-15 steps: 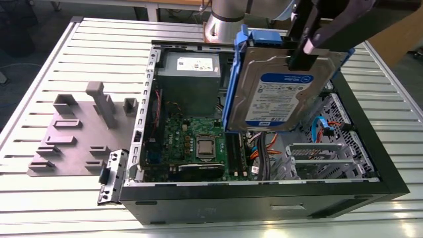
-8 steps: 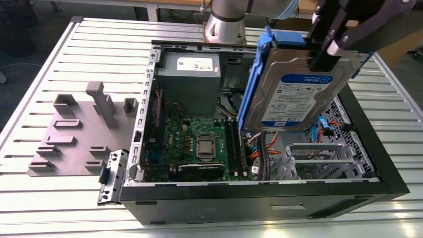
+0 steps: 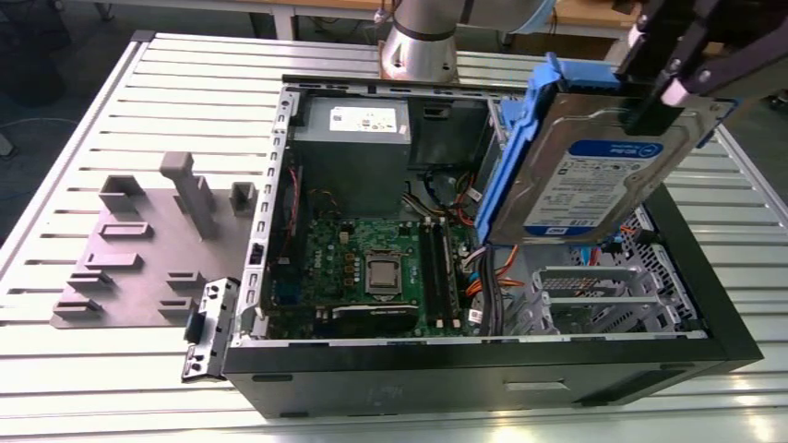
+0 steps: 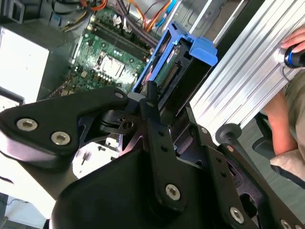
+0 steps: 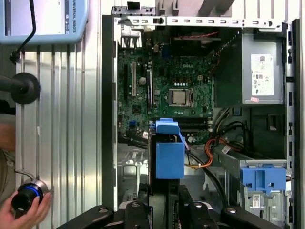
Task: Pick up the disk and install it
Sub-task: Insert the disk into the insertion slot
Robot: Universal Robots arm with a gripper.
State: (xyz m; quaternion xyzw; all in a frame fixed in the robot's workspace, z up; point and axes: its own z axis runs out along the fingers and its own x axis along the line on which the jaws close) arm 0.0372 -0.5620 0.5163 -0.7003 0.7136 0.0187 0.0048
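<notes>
The black gripper [image 3: 656, 103] comes in at the upper right of the exterior view, its upper links cut off by the frame edge. Its two fingers are clamped on the top edge of the disk [image 3: 589, 175], a flat rectangular silver metal hard drive with a white-and-blue label and blue plastic rails. The disk hangs tilted in the air over the exterior view's right half of the open black computer case [image 3: 493, 374] and hides part of the interior behind it. In the first wrist view the disk [image 5: 169, 160] is edge-on, its smooth blue rail facing the camera; where the pads meet the metal cannot be made out. In the second wrist view the gripper's matt black body covers most of the disk [image 4: 183, 62].

Inside the case lie a green circuit board [image 3: 369, 268] with a square silver processor, orange cables [image 3: 493, 272] and a grey power-supply box [image 3: 351, 129] with a white sticker. A grey metal drive cage [image 5: 263, 177] with a blue tab sits in one corner.

The case lies on its side on a ribbed aluminium table [image 3: 74, 166]. Toward the exterior view's left rests a flat grey plate [image 3: 136, 268] with upright blocks. A person's hand [image 5: 19, 217], cut off by the frame edge, grips a black cylinder [image 5: 29, 196] with a blue ring.
</notes>
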